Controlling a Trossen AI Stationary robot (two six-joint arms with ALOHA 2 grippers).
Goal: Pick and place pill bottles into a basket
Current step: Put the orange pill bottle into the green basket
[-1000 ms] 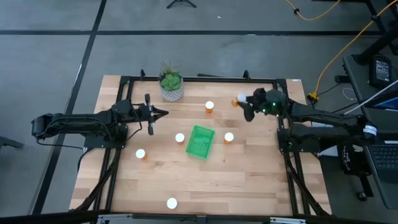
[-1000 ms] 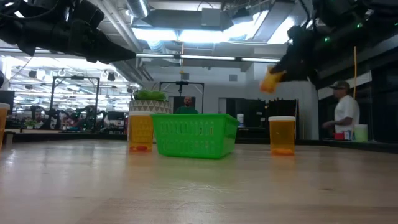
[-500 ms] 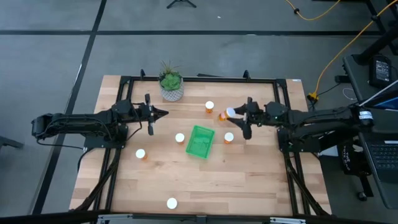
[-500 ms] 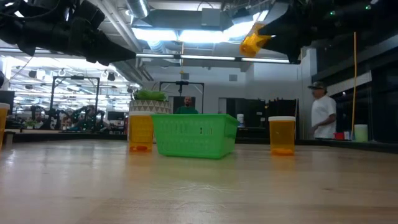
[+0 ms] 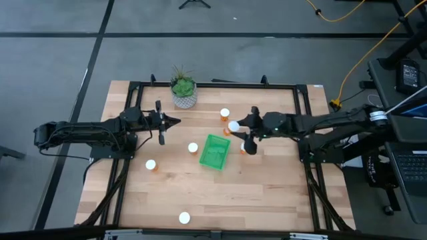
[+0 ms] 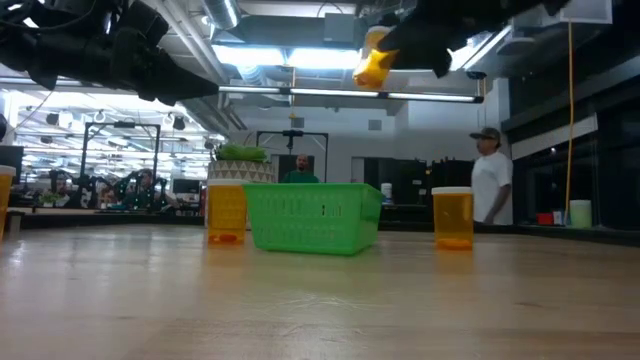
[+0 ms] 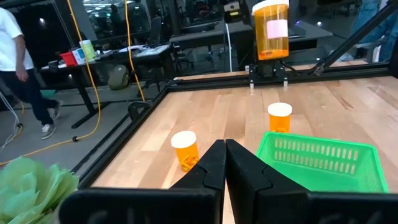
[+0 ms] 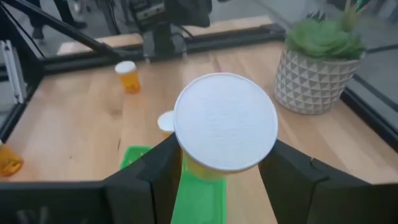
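Note:
A green basket (image 5: pixel 215 151) lies mid-table. Orange pill bottles with white caps stand upright on the wood around it: one at the far side (image 5: pixel 225 114), one to its left (image 5: pixel 193 147), one further left (image 5: pixel 151 165), and one by the near edge (image 5: pixel 184 217). My right gripper (image 5: pixel 243 131) hangs high over the table just right of the basket, shut on another pill bottle (image 5: pixel 234 126), which also shows in the low view (image 6: pixel 372 62). My left gripper (image 5: pixel 175 121) waits shut at the left, holding nothing. My right gripper pinches the bottle's orange body (image 8: pixel 198 169) just behind the white cap (image 8: pixel 225 121), one finger (image 8: pixel 163 169) on each side. The fingers reach in from the table's right, slanting slightly down. The bottle is lifted clear, high above the wood, its cap turned up and toward the table's right.
A potted plant (image 5: pixel 183 90) stands at the far left of the work area. One more bottle (image 5: pixel 244 149) stands partly hidden under my right gripper. A black frame (image 5: pixel 213 85) borders the table. A person (image 6: pixel 489 175) stands in the room behind.
My right gripper has carried the bottle from the far right corner toward the table's left and somewhat nearer, rising as it went, and now hangs beside the basket. Its wrist has rolled, and the fingers stay shut on the bottle. The person behind has walked leftward.

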